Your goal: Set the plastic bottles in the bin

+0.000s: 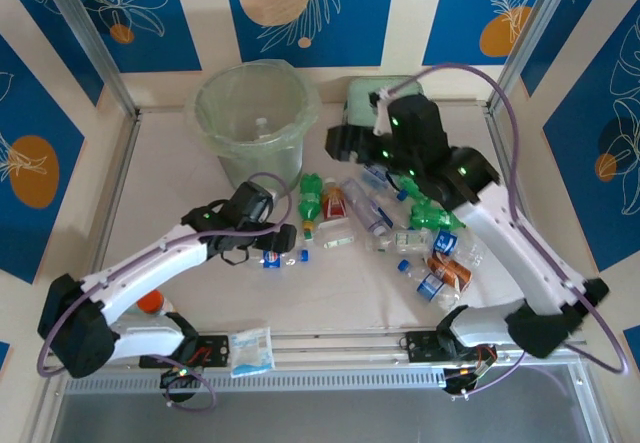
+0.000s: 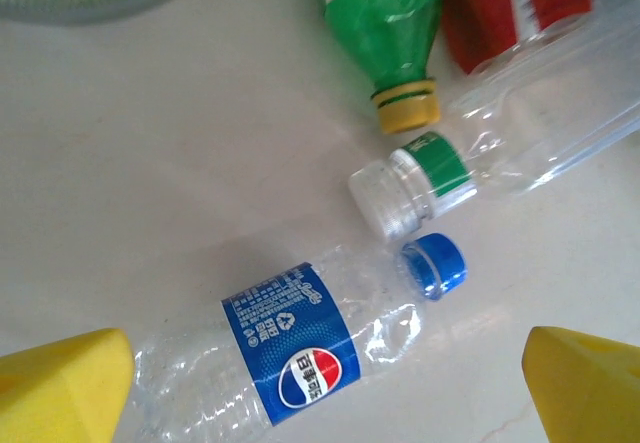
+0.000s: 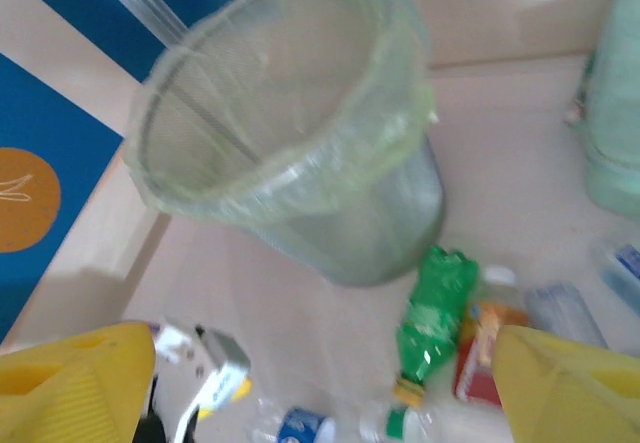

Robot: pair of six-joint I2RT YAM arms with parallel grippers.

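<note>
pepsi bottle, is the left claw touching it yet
Not yet. In the left wrist view the open left claw is above the Pepsi bottle: one pad stands clear of its blue cap, the other pad's edge is over its base, not touching.

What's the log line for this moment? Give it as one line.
left end effector: open, above blue-label bottle lying on table | right end effector: open, empty, facing bin

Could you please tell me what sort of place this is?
Likely a robot lab test cell: a white table ringed by aluminium posts and blue patterned panels, with plastic bottles scattered beside the bin.
</note>
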